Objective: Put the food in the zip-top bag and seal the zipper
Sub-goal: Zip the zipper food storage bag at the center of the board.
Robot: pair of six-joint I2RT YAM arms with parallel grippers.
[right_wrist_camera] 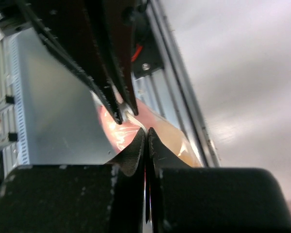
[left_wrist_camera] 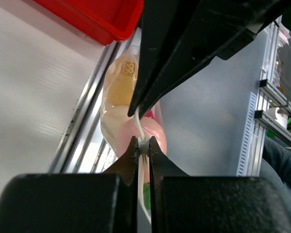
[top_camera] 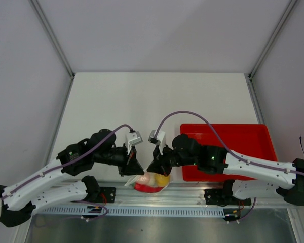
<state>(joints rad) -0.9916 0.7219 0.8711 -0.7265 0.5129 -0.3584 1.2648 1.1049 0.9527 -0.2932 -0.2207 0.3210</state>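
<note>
The zip-top bag (top_camera: 149, 181) hangs between my two grippers over the table's near edge. Inside it the food shows as a yellow-orange ball (top_camera: 163, 179) and a whitish egg shape (top_camera: 141, 179). More food shows as a red strip (top_camera: 147, 189) along the bag's near side. My left gripper (top_camera: 137, 171) is shut on a thin whitish edge of the bag (left_wrist_camera: 120, 109), pinched at the fingertips (left_wrist_camera: 143, 145). My right gripper (top_camera: 151, 168) is shut on the same edge a short way along (right_wrist_camera: 146, 131). The bag (right_wrist_camera: 177, 143) bulges pink and cream just beyond the jaws.
A red tray (top_camera: 243, 147) lies on the table's right half, just behind my right arm, and its corner (left_wrist_camera: 94, 17) shows in the left wrist view. A metal rail (top_camera: 192, 190) runs along the table's near edge under the bag.
</note>
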